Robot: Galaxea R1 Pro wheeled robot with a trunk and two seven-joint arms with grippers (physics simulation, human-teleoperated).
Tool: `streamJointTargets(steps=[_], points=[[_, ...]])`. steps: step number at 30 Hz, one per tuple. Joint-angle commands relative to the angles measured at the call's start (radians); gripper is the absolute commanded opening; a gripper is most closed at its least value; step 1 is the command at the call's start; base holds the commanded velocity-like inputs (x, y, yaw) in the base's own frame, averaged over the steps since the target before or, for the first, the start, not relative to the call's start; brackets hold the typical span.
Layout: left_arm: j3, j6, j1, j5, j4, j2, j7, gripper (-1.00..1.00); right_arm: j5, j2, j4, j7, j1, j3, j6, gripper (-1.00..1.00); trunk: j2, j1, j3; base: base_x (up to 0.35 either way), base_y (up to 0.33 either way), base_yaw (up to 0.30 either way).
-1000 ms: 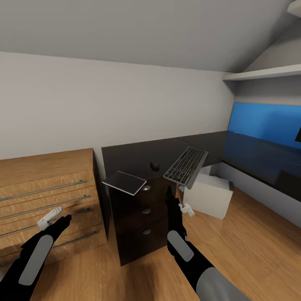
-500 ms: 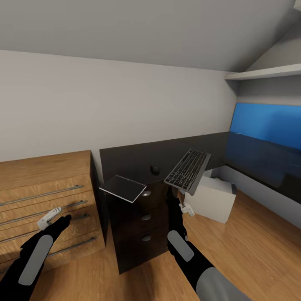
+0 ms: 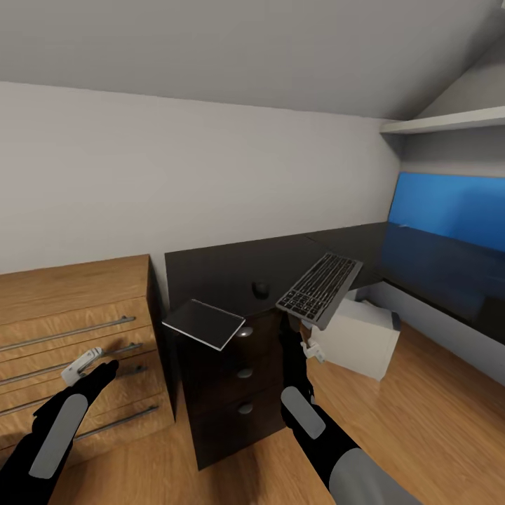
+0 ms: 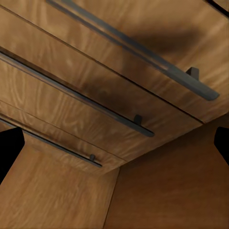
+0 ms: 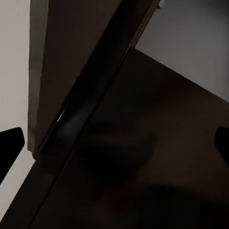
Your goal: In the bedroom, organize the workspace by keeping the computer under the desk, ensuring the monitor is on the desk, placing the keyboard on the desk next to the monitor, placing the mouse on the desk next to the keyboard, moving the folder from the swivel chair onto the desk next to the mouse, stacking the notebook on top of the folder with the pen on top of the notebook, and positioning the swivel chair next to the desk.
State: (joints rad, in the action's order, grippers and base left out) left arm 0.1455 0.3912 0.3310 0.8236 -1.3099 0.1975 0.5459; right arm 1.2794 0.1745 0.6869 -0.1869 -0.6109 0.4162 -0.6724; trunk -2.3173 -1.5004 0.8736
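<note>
**Right arm under the overhanging keyboard, grasp not made**

Slim silver-grey keyboard with dark keys (image 3: pixel 319 286) sits tilted at the near edge of the glossy black L-shaped desk (image 3: pixel 210 270), one end sticking out past the edge. Right gripper (image 3: pixel 287 335) is just below its near end; can't tell if it touches. In the right wrist view the black fingertips (image 5: pixel 9 148) sit wide apart with only dark surfaces between them, so the jaws are spread and grip nothing. Left gripper (image 3: pixel 106 368) hangs low at the left in front of the light-wood drawer chest (image 3: pixel 70 308), jaws also spread and empty.

Step, as I judge it: take the keyboard.
- Come at the free overhanging edge and close across the thin slab, not the keys.
- Grip near the middle of the long side. It is long and would likely swing if held at an end.
- Lift before moving right, so it does not drag on the desk top.

Around:
- Small black oval mouse (image 3: pixel 261 288) is on the desk just left of the keyboard. A sideways sweep could knock it.
- Thin flat grey notebook (image 3: pixel 203 323) hangs over the near desk edge further left and could easily be tipped off.
- Black three-drawer cabinet (image 3: pixel 242 393) stands right in front of the right arm, under the desk, limiting the reach.
- Light grey-white boxy computer tower (image 3: pixel 365 337) is on the floor to the right, under the desk.
- Bright blue back panel (image 3: pixel 449 210) is at the far right.
</note>
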Motion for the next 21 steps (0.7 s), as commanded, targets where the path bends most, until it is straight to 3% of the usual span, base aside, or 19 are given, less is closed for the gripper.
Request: streamJointTargets(steps=[1, 21], points=[[0.000, 0.003, 0.000, 0.008, -0.002, 0.000, 0.006, 1.00, 0.011, 0.000, -0.001, -0.006, -0.001, 0.004, -0.006, 1.00, 0.000, 0.000, 0.001, 0.006, 0.000, 0.000], [0.004, 0.005, 0.000, 0.009, -0.002, 0.002, 0.006, 1.00, 0.011, 0.000, 0.001, -0.008, -0.001, 0.004, -0.010, 1.00, 0.000, 0.000, 0.001, 0.000, 0.000, 0.000]])
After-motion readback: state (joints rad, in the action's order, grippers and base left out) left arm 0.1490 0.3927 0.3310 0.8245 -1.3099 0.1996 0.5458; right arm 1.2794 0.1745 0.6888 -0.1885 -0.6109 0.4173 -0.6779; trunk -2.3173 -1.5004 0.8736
